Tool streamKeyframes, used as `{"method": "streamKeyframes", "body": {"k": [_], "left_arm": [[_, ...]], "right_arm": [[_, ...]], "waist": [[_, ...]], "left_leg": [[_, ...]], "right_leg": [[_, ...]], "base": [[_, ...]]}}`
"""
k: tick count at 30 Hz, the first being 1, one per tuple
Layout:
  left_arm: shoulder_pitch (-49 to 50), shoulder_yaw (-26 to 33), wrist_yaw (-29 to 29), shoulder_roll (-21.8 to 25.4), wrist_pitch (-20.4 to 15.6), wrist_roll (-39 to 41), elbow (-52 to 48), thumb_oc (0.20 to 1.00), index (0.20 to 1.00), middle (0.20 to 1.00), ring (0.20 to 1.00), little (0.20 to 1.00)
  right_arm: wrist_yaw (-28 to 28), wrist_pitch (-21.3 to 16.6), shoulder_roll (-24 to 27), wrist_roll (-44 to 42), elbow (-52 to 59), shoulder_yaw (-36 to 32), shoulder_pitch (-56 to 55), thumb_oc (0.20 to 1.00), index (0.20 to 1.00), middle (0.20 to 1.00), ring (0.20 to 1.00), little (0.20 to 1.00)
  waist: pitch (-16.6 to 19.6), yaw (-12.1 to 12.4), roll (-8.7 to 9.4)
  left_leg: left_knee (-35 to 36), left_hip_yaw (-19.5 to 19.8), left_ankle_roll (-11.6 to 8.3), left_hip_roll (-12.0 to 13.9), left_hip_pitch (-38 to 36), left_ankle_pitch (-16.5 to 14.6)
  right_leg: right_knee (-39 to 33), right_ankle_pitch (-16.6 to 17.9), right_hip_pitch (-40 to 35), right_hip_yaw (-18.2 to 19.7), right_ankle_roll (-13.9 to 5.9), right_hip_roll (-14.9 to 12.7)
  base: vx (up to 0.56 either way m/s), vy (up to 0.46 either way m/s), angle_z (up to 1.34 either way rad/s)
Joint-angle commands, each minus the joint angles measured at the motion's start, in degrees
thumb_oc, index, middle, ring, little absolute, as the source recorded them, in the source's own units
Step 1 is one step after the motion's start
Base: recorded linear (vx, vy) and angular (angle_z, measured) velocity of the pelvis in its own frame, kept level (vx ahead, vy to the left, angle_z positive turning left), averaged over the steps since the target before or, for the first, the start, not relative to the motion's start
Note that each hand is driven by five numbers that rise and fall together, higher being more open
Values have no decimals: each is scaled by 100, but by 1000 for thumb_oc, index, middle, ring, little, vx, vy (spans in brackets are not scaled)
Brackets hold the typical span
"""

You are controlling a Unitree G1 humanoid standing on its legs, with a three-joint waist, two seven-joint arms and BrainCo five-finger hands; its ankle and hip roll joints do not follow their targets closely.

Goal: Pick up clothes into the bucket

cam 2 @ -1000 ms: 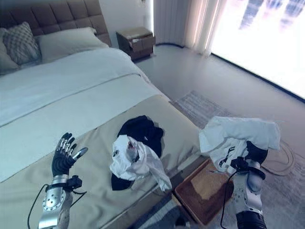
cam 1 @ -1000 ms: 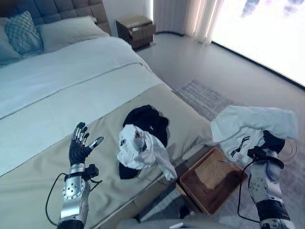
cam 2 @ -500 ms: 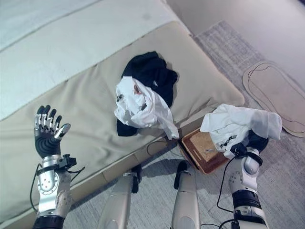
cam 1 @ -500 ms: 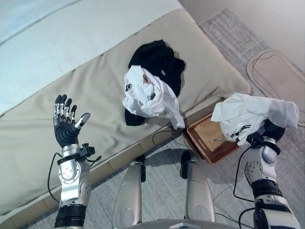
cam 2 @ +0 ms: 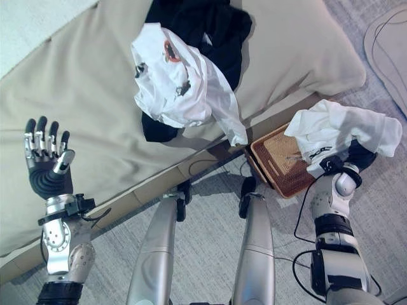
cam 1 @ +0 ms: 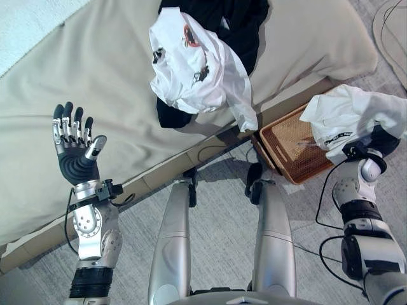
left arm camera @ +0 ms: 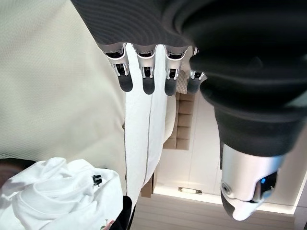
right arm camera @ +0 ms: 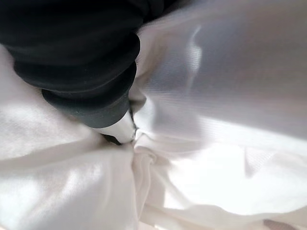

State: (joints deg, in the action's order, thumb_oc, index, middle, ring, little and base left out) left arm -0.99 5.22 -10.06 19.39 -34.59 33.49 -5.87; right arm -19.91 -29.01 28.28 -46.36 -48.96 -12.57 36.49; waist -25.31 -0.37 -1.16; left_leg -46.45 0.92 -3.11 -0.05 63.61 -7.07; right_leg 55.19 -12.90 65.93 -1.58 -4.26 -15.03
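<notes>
Head view: left hand (cam 1: 77,159) at eight o'clock, raised over the bed (cam 1: 82,76), fingers straight, empty. At one o'clock a white shirt (cam 1: 197,70) lies on a black garment (cam 1: 245,22). At three o'clock, right hand (cam 1: 381,140) under a white cloth (cam 1: 350,117) hanging above the basket (cam 1: 289,143).

Left wrist view: fingers (left arm camera: 148,72) splayed.

Right wrist view: cloth against the hand; the hand is holding it.

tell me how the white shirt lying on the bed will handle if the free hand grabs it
Probably floppy: the white shirt lies crumpled, one end drooping off the bed edge. Likely light, like the garment draped over the right hand. It may drag the black garment beneath.
</notes>
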Motion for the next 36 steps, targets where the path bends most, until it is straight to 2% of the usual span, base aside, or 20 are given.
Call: {"method": "streamKeyframes", "body": {"k": [1, 5, 7, 12, 19, 31, 32, 33, 34, 35, 36], "left_arm": [[134, -26, -111, 17, -429, 267, -445, 1000, 1000, 1000, 1000, 1000], [112, -129, -106, 35, -415, 327, -556, 1000, 1000, 1000, 1000, 1000], [67, -190, -101, 102, -424, 351, -604, 1000, 1000, 1000, 1000, 1000], [73, -217, -150, 140, -464, 410, -688, 1000, 1000, 1000, 1000, 1000], [12, -189, -319, 249, -519, 353, -732, 1000, 1000, 1000, 1000, 1000], [4, -114, -352, 253, -557, 403, -763, 1000, 1000, 1000, 1000, 1000], [10, -102, -343, 247, -561, 414, -761, 1000, 1000, 1000, 1000, 1000], [8, -99, -338, 234, -559, 425, -758, 1000, 1000, 1000, 1000, 1000], [10, -99, -336, 237, -558, 427, -758, 1000, 1000, 1000, 1000, 1000], [18, -90, -330, 225, -564, 429, -745, 1000, 1000, 1000, 1000, 1000], [28, -107, -324, 214, -562, 438, -712, 1000, 1000, 1000, 1000, 1000]], "right_arm": [[-94, -368, 463, -298, -486, 108, 75, 200, 200, 200, 200, 200], [-99, -199, 523, -260, -850, 251, 190, 200, 200, 200, 200, 200], [-53, 59, 584, -39, -1241, 508, 254, 200, 200, 200, 200, 200], [-161, 267, 555, 179, -1773, 687, 304, 200, 200, 200, 200, 200], [-312, 306, 546, 111, -2091, 623, 443, 200, 200, 200, 200, 200], [-412, 265, 853, 223, -2122, 589, 480, 200, 200, 200, 200, 200], [-393, 225, 858, 239, -2038, 604, 446, 235, 235, 235, 235, 235], [-368, 185, 826, 205, -1976, 590, 417, 482, 482, 482, 482, 482], [-367, 182, 821, 203, -1970, 586, 407, 677, 677, 677, 677, 677], [-319, 169, 778, 179, -1931, 581, 360, 1000, 1000, 1000, 1000, 1000], [-359, 288, 793, 346, -2132, 630, 339, 1000, 1000, 1000, 1000, 1000]], "waist": [[440, -17, -206], [403, 12, -233], [365, 35, -249], [379, 70, -286], [409, 104, -356], [515, 96, -327], [543, 92, -315], [553, 89, -308], [558, 90, -306], [563, 91, -296], [574, 95, -277]], "left_leg": [[-483, -7, 114, -119, 544, -325], [-628, -25, 135, -158, 736, -351], [-705, -49, 147, -185, 856, -360], [-791, -59, 171, -243, 996, -383], [-915, -59, 201, -302, 1208, -404], [-988, -78, 203, -328, 1394, -364], [-997, -68, 202, -329, 1421, -358], [-1007, -61, 199, -326, 1435, -357], [-1009, -60, 199, -326, 1438, -358], [-998, -53, 199, -318, 1436, -352], [-986, -60, 195, -315, 1438, -347]], "right_leg": [[-164, 341, 222, 206, -134, 41], [-8, 295, 452, 272, -118, 31], [62, 292, 589, 310, -114, 20], [159, 254, 778, 370, -102, 31], [311, 215, 1018, 443, -95, 23], [399, 260, 1266, 494, -102, 54], [396, 266, 1290, 496, -102, 62], [400, 265, 1294, 499, -99, 66], [401, 264, 1297, 499, -99, 66], [396, 270, 1298, 497, -96, 66], [382, 278, 1291, 475, -90, 63]], "base": [[5, 10, 4], [5, 3, -2], [17, 0, 3], [0, 0, 0], [25, 0, 3], [0, 0, 0], [0, 0, 0], [0, 0, 0], [0, 0, 0], [0, 0, 0], [0, 0, 0]]}}
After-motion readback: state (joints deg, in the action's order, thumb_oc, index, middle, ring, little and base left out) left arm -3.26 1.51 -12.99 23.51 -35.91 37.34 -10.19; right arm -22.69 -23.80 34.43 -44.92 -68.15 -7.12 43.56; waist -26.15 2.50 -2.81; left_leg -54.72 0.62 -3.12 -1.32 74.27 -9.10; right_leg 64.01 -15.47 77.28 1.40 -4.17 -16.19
